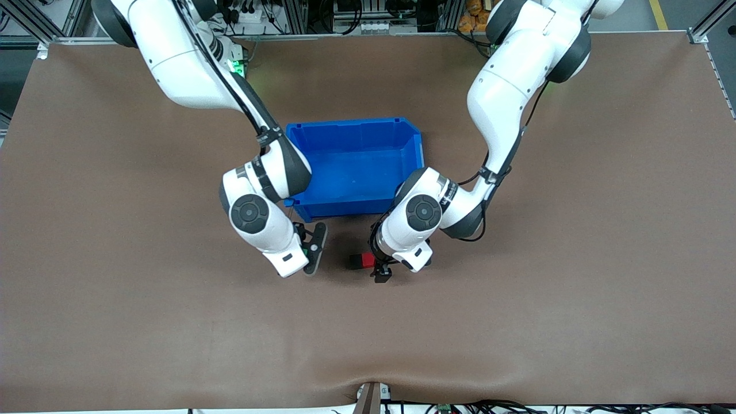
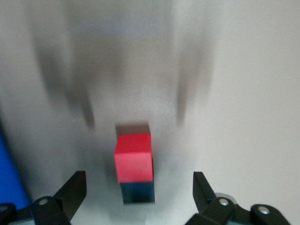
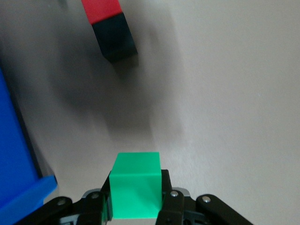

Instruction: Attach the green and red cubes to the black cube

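Front view: blue bin (image 1: pixel 356 167) sits at frame centre on the brown surface (image 1: pixel 115 287). Both arms reach down just below the bin's lower edge in the frame.

Right tool (image 1: pixel 313 247), at lower centre-left of the front view, is clamped on the green cube (image 3: pixel 137 185). In the right wrist view the cube fills the gap between the two fingers (image 3: pixel 171 201), its top face clear and bright. The cube itself is barely visible in the front view, hidden by the fingers.

Left tool (image 1: pixel 382 273), lower centre of the front view, stands wide and holds nothing. In the left wrist view both fingertips (image 2: pixel 72 192) are spread to either side of the block pair, not touching it.

Red cube (image 1: pixel 367 260) and black cube (image 1: pixel 355 261) rest on the surface just beside the left tool, toward the right arm's end from it. They are face to face and touching, forming one two-block bar; the join is plain in the left wrist view (image 2: pixel 134 157) (image 2: pixel 137 191) and again in the upper left of the right wrist view (image 3: pixel 101 8) (image 3: pixel 115 37).

The green cube is well apart from the red-black pair.
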`<state>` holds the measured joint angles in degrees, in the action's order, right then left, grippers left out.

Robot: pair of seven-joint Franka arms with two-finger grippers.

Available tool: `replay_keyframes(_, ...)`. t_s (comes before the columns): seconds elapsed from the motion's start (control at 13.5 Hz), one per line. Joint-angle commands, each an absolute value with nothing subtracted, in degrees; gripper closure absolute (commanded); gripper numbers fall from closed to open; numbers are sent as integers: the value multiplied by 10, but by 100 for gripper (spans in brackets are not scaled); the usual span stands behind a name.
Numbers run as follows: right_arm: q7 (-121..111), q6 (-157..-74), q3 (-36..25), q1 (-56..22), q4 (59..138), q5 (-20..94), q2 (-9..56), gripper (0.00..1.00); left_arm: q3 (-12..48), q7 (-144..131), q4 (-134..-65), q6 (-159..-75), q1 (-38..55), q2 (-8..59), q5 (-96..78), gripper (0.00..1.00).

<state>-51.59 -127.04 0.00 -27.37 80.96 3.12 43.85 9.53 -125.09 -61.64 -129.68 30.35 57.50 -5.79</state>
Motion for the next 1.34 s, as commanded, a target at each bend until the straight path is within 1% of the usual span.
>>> replay_keyframes(0.0, -510, -1265, -4, -285, 757, 30, 477, 100, 92, -1250, -624, -1237, 286, 523, -68, 0)
replay_keyframes(0.15, -511, -1263, -4, -289, 738, 28, 491, 100, 91, -1234, -624, -1202, 271, 495, -67, 0)
replay_keyframes(0.45, -520, -1259, -4, -303, 704, 25, 516, 100, 90, -1198, -625, -1162, 223, 434, -66, 0)
replay_keyframes(0.74, -519, -1259, -4, -308, 696, 25, 529, 100, 87, -1145, -628, -1151, 200, 423, -63, 0)
replay_keyframes(1.11, -518, -1262, -5, -320, 695, 24, 536, 100, 90, -1126, -629, -1143, 155, 386, -69, 0)
replay_keyframes(1.26, -517, -1265, -5, -323, 692, 24, 540, 100, 86, -1125, -635, -1124, 148, 367, -67, 0)
